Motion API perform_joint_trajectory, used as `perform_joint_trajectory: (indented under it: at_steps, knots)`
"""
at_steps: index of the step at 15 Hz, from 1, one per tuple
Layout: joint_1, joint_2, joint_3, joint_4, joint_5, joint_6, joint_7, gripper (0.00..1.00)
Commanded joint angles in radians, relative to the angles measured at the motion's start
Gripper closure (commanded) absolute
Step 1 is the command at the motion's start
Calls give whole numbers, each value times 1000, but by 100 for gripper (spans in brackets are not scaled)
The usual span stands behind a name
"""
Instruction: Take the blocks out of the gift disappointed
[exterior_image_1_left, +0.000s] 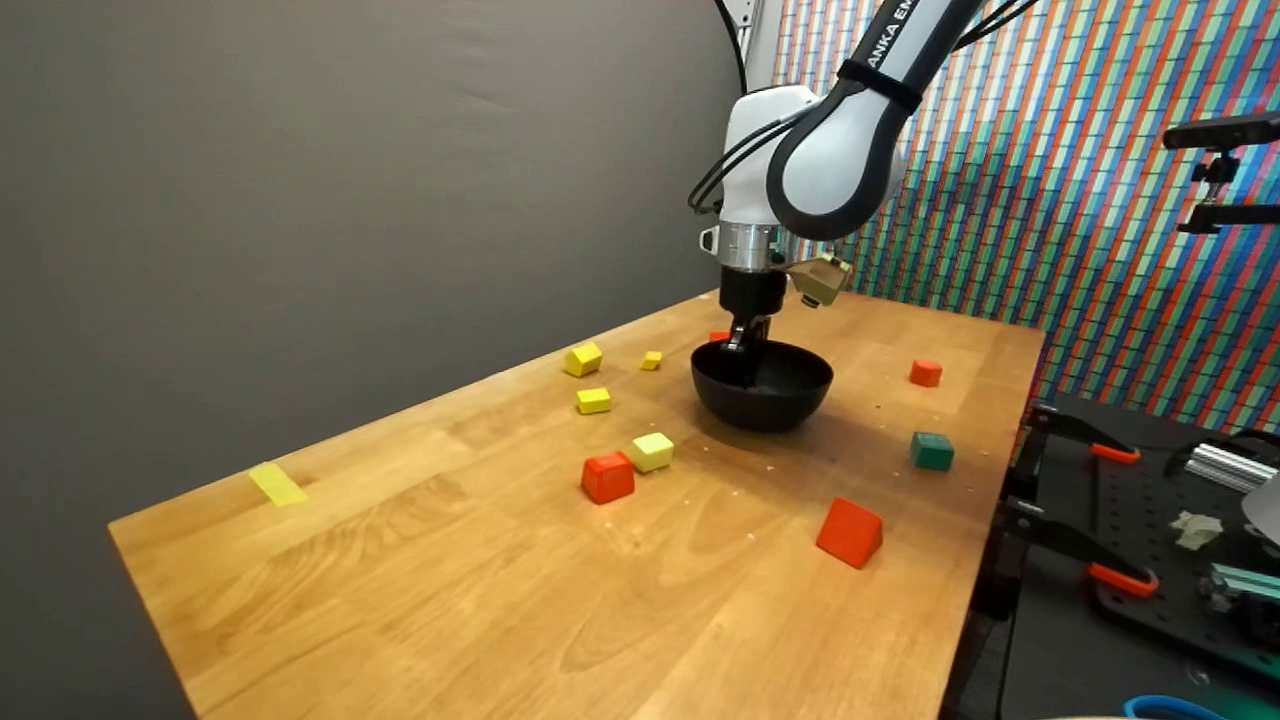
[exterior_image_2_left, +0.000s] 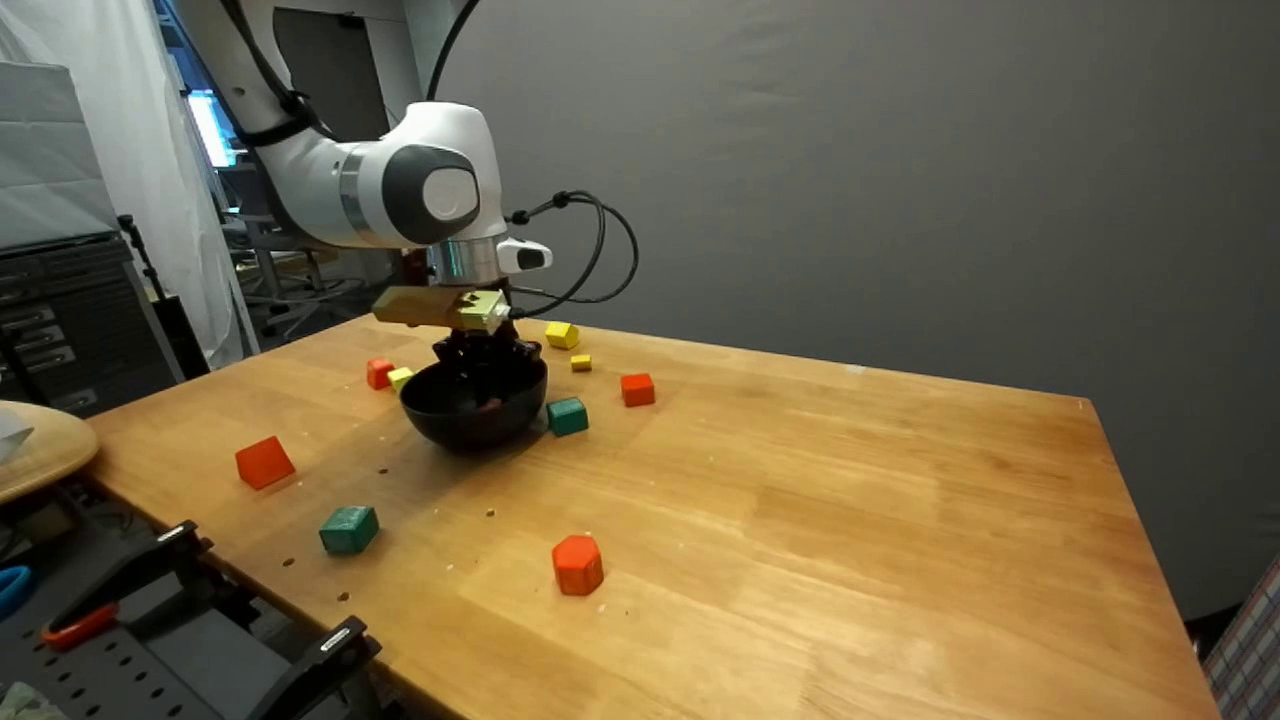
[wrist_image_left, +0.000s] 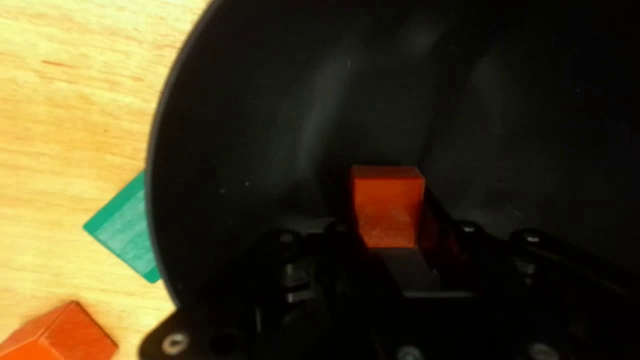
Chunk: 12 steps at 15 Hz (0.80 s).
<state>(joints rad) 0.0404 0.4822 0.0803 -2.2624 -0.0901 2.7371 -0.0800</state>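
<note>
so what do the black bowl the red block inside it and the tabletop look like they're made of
Black bowl: probably plastic, though coated metal is possible; smooth, with soft highlights inside.
Red block: likely painted wood, matte, judging by its flat faces and mottled colour; plastic can't be ruled out.
Tabletop: wood, seemingly varnished; grain and joined strips show, with a slight sheen.

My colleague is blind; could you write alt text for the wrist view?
A red block is inside a black bowl, by the claw; whether it is gripped is unclear. On the wooden table at left: a green block, partly hidden by the bowl, and an orange block.
</note>
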Motion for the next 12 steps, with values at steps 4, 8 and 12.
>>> perform_joint_trajectory:
  at_steps: [4,8,12]
  knots:
    - [-164,-306,125,-241,151,46,-249,86]
    - [-181,-478,0,-333,174,3,-274,86]
    - [-205,-418,-129,-337,180,-29,-371,86]
